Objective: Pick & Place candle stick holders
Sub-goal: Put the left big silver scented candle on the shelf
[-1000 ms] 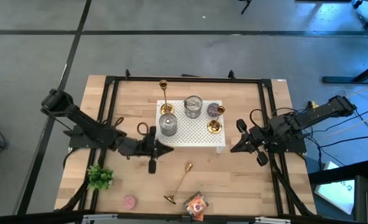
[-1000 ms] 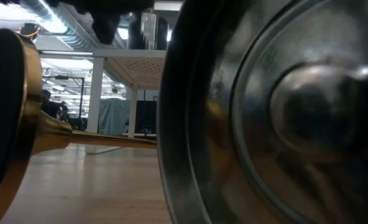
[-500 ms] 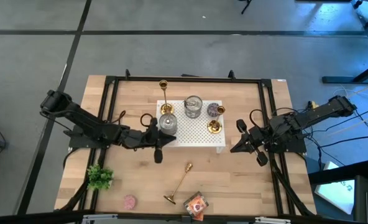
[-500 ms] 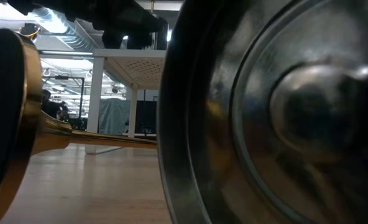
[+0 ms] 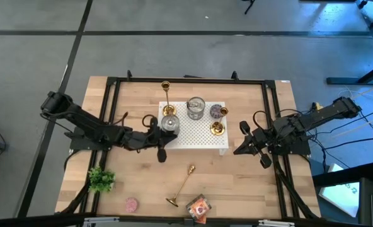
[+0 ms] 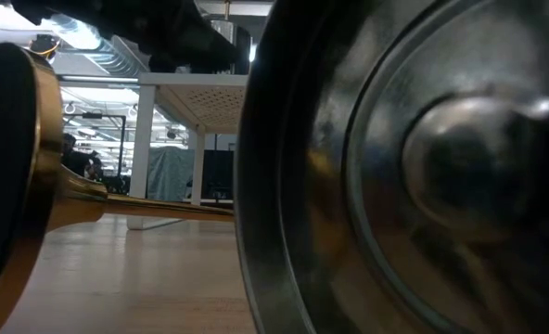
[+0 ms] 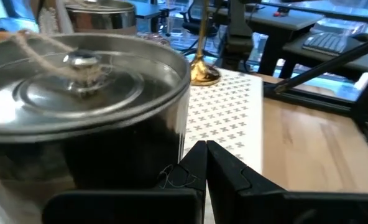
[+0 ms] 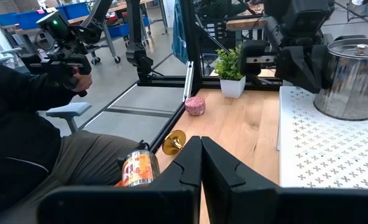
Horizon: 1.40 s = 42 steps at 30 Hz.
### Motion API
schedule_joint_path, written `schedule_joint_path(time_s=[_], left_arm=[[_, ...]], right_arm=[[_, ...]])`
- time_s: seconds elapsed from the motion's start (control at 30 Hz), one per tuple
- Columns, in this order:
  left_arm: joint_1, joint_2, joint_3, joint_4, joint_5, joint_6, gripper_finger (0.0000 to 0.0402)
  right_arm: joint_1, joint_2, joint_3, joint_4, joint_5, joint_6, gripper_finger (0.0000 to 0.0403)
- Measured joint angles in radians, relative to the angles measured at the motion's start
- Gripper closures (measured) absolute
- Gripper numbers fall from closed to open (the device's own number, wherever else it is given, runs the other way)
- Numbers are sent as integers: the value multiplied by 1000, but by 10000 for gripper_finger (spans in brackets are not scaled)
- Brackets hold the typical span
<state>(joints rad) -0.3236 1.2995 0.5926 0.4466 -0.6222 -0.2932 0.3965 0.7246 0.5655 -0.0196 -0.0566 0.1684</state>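
The left gripper (image 5: 159, 140) has its fingers (image 7: 199, 163) pressed together with nothing between them, their tips right against the side of a silver lidded tin (image 5: 169, 125) that stands on the white perforated board (image 5: 199, 135); in the left wrist view that tin (image 7: 84, 118) fills the space just ahead of the fingertips. Beyond the tin from those fingers, a tall candle stick holder (image 5: 166, 94) stands upright at the board's far corner, its base (image 7: 204, 74) visible past the tin. A short candle stick holder (image 5: 218, 128) stands on the board between the two grippers. A third candle stick holder (image 5: 182, 186) lies on its side on the bare wooden table (image 5: 249, 183), well apart from both grippers. The right gripper (image 5: 242, 146) waits off the board's right edge, fingers (image 8: 196, 163) together and empty.
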Motion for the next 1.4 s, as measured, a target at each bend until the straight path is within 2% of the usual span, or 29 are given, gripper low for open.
schedule_joint_path(time_s=[0.77,0.93,1.13,1.4], left_arm=[[32,0,0,-2,-15,-8,400],[-11,0,0,-15,12,-34,400],[-93,0,0,-20,-92,-59,400],[-265,0,0,-47,-256,-139,400]], right_arm=[[0,0,0,0,0,0,398],[0,0,0,0,0,0,398],[0,0,0,-6,-1,0,398],[0,0,0,-7,-3,7,398]])
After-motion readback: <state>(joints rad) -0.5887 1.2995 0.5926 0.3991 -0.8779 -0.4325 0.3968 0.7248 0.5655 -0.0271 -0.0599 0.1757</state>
